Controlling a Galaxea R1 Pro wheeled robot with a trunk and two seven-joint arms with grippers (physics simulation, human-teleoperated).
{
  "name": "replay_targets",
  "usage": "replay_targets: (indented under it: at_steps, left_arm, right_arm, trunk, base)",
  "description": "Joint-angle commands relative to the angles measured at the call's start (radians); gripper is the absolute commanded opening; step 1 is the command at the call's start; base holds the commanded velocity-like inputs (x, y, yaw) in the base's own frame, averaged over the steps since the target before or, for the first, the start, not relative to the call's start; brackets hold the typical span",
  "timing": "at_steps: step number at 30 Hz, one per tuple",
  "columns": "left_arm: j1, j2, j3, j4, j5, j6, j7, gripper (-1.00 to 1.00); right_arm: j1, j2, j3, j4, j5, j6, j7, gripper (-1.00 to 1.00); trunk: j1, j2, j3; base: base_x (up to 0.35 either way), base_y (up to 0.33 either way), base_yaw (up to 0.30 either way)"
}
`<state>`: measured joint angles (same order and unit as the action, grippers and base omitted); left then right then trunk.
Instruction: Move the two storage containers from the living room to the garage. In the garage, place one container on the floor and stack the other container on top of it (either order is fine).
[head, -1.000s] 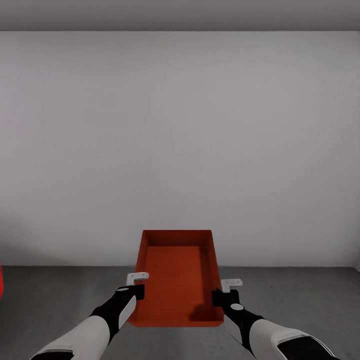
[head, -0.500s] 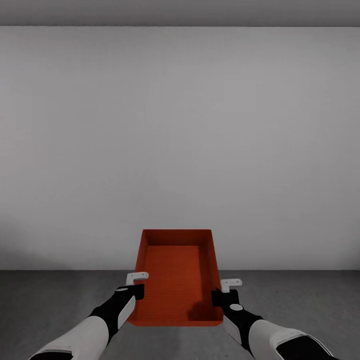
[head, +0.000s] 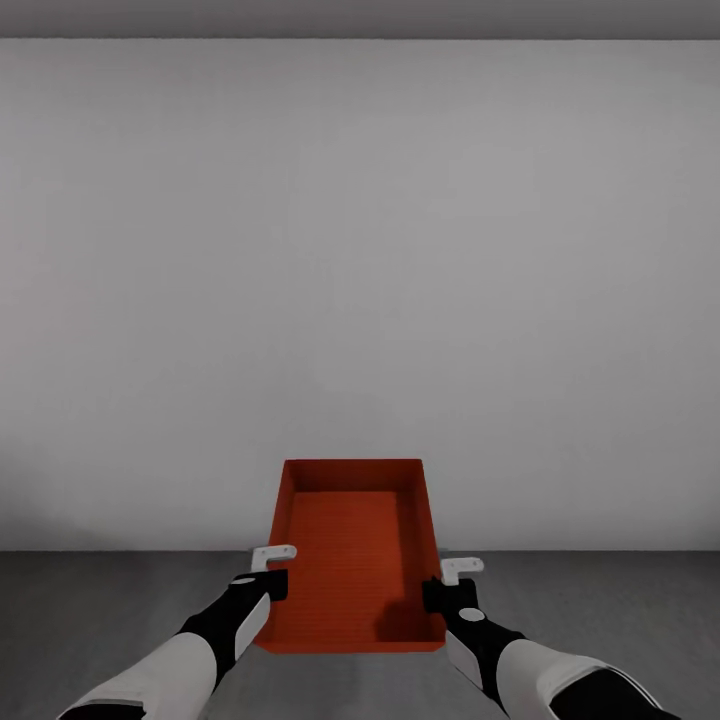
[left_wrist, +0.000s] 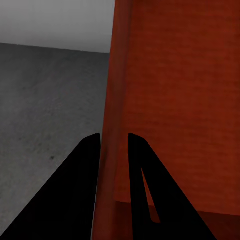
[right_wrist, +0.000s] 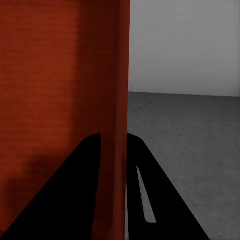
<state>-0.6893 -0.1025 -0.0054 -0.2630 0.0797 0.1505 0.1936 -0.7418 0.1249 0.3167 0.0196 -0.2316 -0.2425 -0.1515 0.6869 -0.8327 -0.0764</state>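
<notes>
storage container (head: 350, 560) – matt, finely ribbed; floor (head: 620, 610) – rough, matt.

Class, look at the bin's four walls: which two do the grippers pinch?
The two long side walls: the left gripper pinches the bin's left wall, the right gripper its right wall. The near and far walls are ungripped.

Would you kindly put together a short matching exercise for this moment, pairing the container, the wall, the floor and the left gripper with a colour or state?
Column one:
1. storage container
2. wall
3. floor
4. left gripper

Column two:
A. dark grey
B. clamped on a container side wall
C. orange-red, empty
D. plain white

Pairs: 1-C, 2-D, 3-A, 4-B
</notes>
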Motion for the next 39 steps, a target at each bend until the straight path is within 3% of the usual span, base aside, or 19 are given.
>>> replay_targets:
  at_steps: [1, 10, 11, 26, 39]
  left_arm:
    - [-0.001, 0.000, 0.005, -0.006, 0.003, -0.001, 0.007, -1.00]
    - [-0.001, 0.000, 0.001, -0.005, 0.007, -0.002, 0.007, -1.00]
    - [-0.001, 0.000, 0.053, -0.005, -0.015, -0.055, 0.007, -1.00]
    - [-0.001, 0.000, 0.053, -0.006, -0.015, -0.055, 0.007, -1.00]
    - [-0.001, 0.000, 0.053, -0.007, -0.015, -0.060, 0.007, -1.00]
  right_arm:
    - [-0.001, 0.001, 0.003, 0.003, -0.003, 0.000, 0.004, -1.00]
    - [-0.001, 0.001, 0.064, 0.003, -0.065, 0.000, 0.006, -1.00]
    - [-0.001, 0.001, -0.176, 0.003, 0.143, 0.000, 0.013, -1.00]
    - [-0.001, 0.001, -0.176, 0.003, 0.143, 0.000, 0.013, -1.00]
    - [-0.001, 0.001, -0.176, 0.003, 0.143, 0.000, 0.013, -1.00]
  trunk:
    - [0.001, -0.001, -0.002]
    - [0.001, -0.001, -0.002]
    - [0.001, -0.001, -0.002]
    - [0.001, -0.001, -0.013]
    - [0.001, -0.001, -0.033]
  base:
    - [0.319, 0.000, 0.000]
    - [0.321, 0.000, 0.000]
    - [0.321, 0.000, 0.000]
    - [0.306, 0.000, 0.000]
    - [0.020, 0.000, 0.000]
